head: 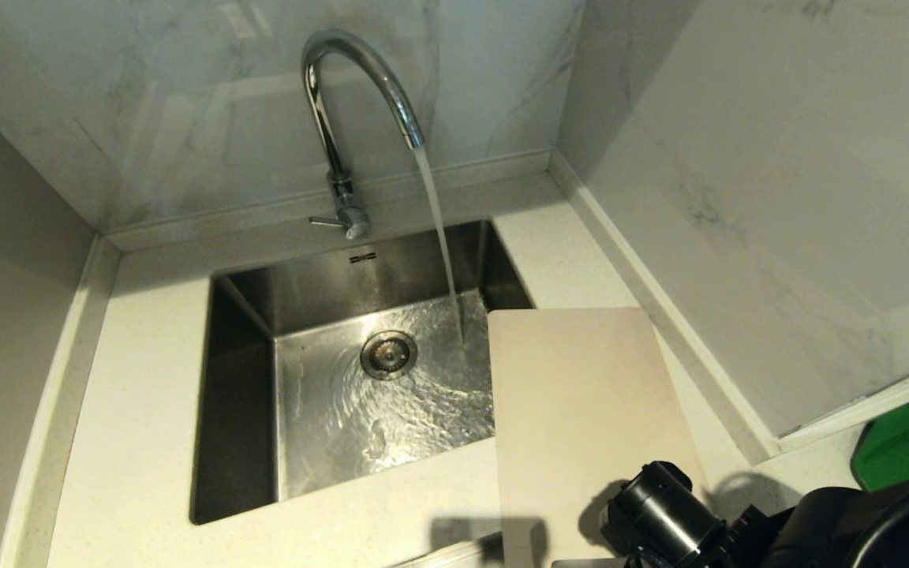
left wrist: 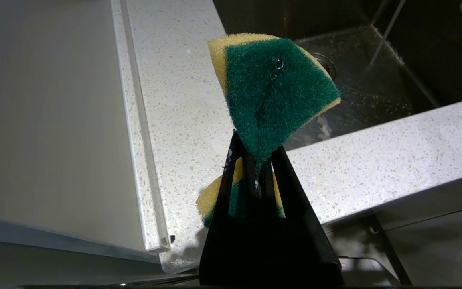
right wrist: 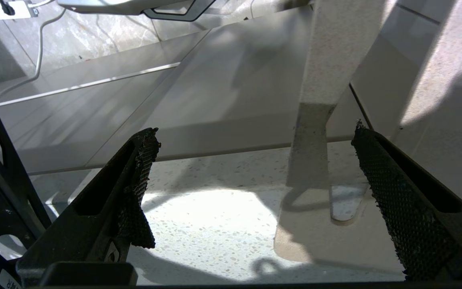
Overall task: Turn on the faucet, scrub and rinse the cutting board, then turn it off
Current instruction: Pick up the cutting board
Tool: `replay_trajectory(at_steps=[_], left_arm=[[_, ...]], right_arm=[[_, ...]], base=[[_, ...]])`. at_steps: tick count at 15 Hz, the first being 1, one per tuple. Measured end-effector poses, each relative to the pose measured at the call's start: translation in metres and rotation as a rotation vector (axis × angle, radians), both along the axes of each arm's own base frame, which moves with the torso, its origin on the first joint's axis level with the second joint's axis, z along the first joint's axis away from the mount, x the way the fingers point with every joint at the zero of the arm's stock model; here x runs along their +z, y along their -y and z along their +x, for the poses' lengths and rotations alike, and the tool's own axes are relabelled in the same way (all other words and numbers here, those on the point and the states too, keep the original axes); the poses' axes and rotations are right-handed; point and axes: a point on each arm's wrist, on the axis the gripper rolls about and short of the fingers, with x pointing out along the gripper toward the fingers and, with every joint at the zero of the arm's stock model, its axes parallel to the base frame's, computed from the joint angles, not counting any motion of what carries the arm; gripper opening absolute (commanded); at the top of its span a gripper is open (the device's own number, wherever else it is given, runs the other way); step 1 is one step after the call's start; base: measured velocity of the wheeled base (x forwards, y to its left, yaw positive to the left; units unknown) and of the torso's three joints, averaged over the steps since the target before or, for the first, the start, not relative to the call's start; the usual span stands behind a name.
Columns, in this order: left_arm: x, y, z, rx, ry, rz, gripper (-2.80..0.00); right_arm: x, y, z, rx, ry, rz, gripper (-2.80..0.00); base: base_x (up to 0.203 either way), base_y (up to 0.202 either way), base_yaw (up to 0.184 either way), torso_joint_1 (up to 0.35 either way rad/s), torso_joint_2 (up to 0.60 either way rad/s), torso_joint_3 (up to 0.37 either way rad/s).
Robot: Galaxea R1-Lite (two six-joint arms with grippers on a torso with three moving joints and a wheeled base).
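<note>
The chrome faucet (head: 336,118) stands behind the sink, its thin lever (head: 327,222) pointing left, and water (head: 443,244) streams from the spout into the basin. The beige cutting board (head: 581,410) lies flat on the counter right of the sink, its left edge over the basin. In the right wrist view my right gripper (right wrist: 255,130) hangs open above the board's slotted end (right wrist: 335,241), with nothing between its fingers. My right arm (head: 663,517) shows at the head view's bottom right. My left gripper (left wrist: 257,154) is shut on a green-and-yellow sponge (left wrist: 275,88), near the sink's front corner.
The steel sink (head: 241,394) has a drain (head: 388,354) in its wet floor. Marble walls close the back and right sides. A green flat thing (head: 904,442) lies at the far right. The speckled counter (head: 139,410) runs along the sink's left and front.
</note>
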Motion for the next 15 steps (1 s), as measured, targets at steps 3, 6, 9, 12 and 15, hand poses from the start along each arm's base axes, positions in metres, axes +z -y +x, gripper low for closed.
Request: replay_trajectory(at_steps=[3,6,9,12,15], left_arm=[[0.0,0.0,0.0,0.0,0.0,0.0,-2.8],[0.0,0.0,0.0,0.0,0.0,0.0,-2.8],[0.0,0.0,0.0,0.0,0.0,0.0,-2.8],[0.0,0.0,0.0,0.0,0.0,0.0,-2.8],[0.0,0.0,0.0,0.0,0.0,0.0,-2.8]], right_arm=[[-0.001,-0.002,0.004,-0.001,0.0,-0.002,0.0],[-0.002,-0.004,0.007,0.0,-0.003,-0.005,0.0],[-0.007,-0.005,0.008,0.0,-0.019,-0.016,0.0],[-0.012,-0.009,0.014,-0.003,0.005,-0.015,0.0],[-0.017,-0.013,0.021,-0.024,0.08,-0.038,0.0]], base=[[0.0,0.0,0.0,0.0,0.0,0.0],[0.0,0.0,0.0,0.0,0.0,0.0],[0.0,0.0,0.0,0.0,0.0,0.0],[0.0,0.0,0.0,0.0,0.0,0.0],[0.0,0.0,0.0,0.0,0.0,0.0]])
